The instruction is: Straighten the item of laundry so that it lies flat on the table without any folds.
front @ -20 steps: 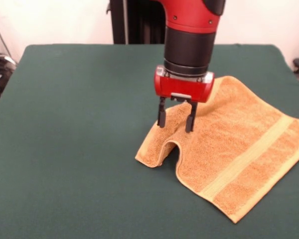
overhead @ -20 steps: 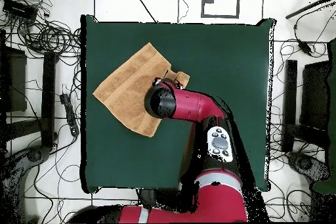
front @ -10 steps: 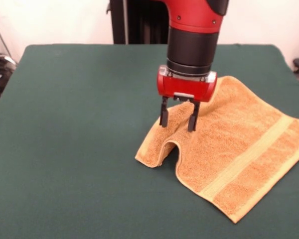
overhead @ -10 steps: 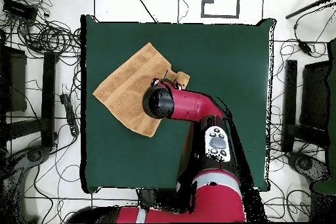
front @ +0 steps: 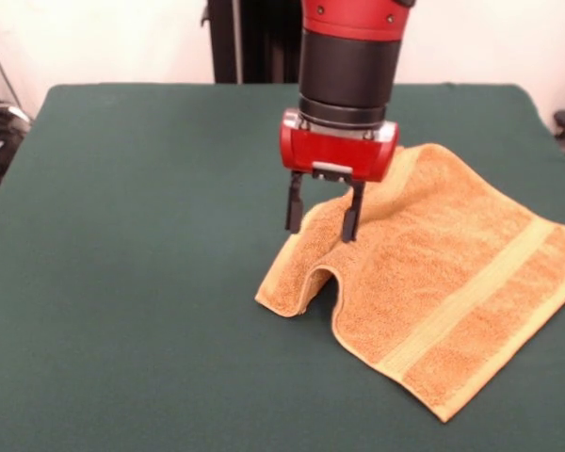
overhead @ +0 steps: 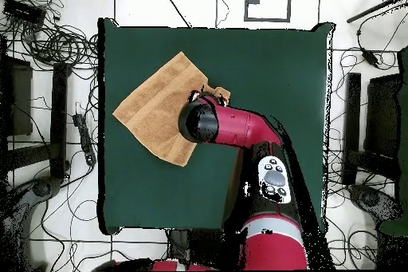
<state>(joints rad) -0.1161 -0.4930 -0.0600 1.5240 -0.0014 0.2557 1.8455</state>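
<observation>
Red-bodied and black-fingered, the gripper [front: 318, 217] hung with its fingers parted and empty, poised just above the buckled corner of the small orange-tan terry towel [front: 433, 282], with one finger over the cloth's edge and the other over the terry. That towel lay on the large dark green cloth-covered counter [front: 141, 235], toward the front view's right side, mostly spread, its lighter woven band [front: 471, 297] running diagonally. Only the corner nearest the gripper was spoiled: there the edge was curled and humped up into a small arch [front: 311, 282], with a dark hollow beneath it.

To do this step well, the gripper would likely need to drop straight onto the very tip of that corner, pinch only the top layer, and draw it outward, away from the towel's middle and low to the counter, so the hump pulls flat. Grabbing too deep risked dragging the whole towel and making fresh wrinkles.
</observation>
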